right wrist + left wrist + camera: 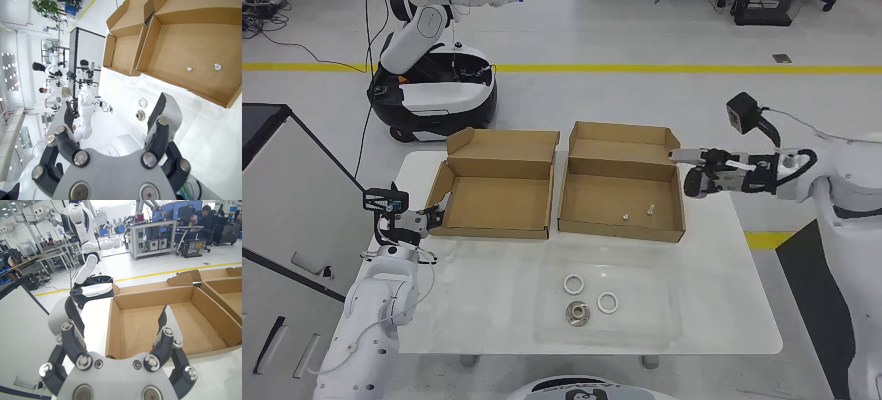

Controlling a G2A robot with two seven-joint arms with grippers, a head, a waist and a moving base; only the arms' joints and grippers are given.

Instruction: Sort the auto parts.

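Note:
Two open cardboard boxes stand side by side at the back of the white table (pixel 722 300). The left box (pixel 492 200) is empty. The right box (pixel 622 195) holds two small metal bolts (pixel 624 213) (pixel 650 209), also seen as bolts (pixel 189 69) (pixel 217 66). Nearer the front, a clear tray (pixel 642 320) holds two white rings (pixel 572 284) (pixel 609 301) and a metal flange (pixel 575 314). My left gripper (pixel 437 213) hangs open at the left box's outer near corner (pixel 117 306). My right gripper (pixel 687 172) is open beside the right box's right wall (pixel 115 102), holding nothing.
A grey cabinet (pixel 292 200) stands close to the table's left edge. Another white robot on a wheeled base (pixel 432 90) is parked on the floor behind the table. Bare tabletop lies to the right of the tray and in front of the left box.

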